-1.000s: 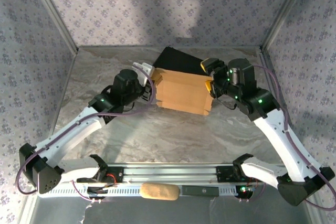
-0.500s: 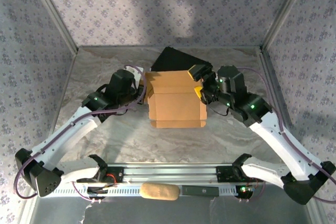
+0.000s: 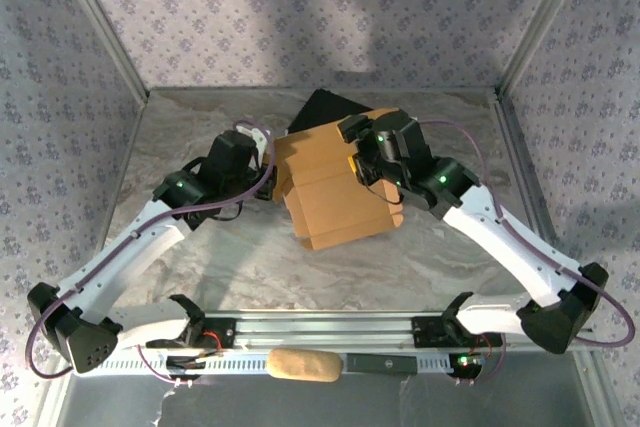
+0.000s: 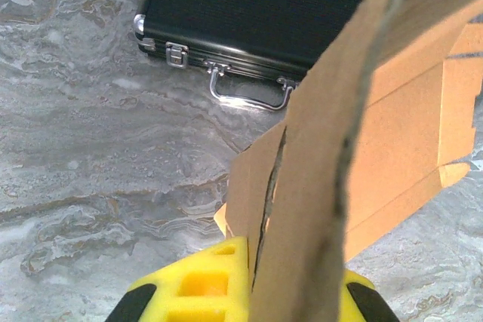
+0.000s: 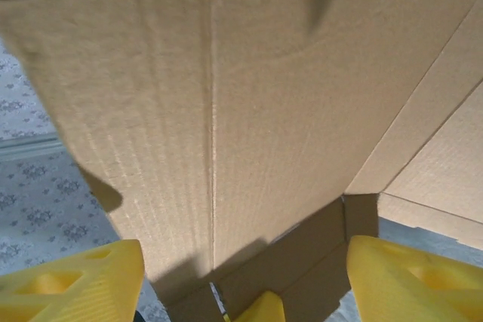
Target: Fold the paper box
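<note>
enclosing marbled grey table [image 3: 250, 267], floral walls [image 3: 250, 17]

The paper box [image 3: 335, 202] sits between left gripper [image 4: 275, 295] and right gripper [image 5: 241, 280], case [image 4: 249, 13] behind it.

Top view: the near part of the black case [image 3: 322, 107] is hidden behind the raised paper box [image 3: 335, 197]. Left wrist view: the left gripper [image 4: 253, 295] is cut off by the lower edge, and the flap [image 4: 317, 186] clamped in it is blurred. Right wrist view: the box is cropped on every side, and the fingers [image 5: 75, 277] of the right gripper [image 5: 241, 284] are cut by the bottom edge.
</note>
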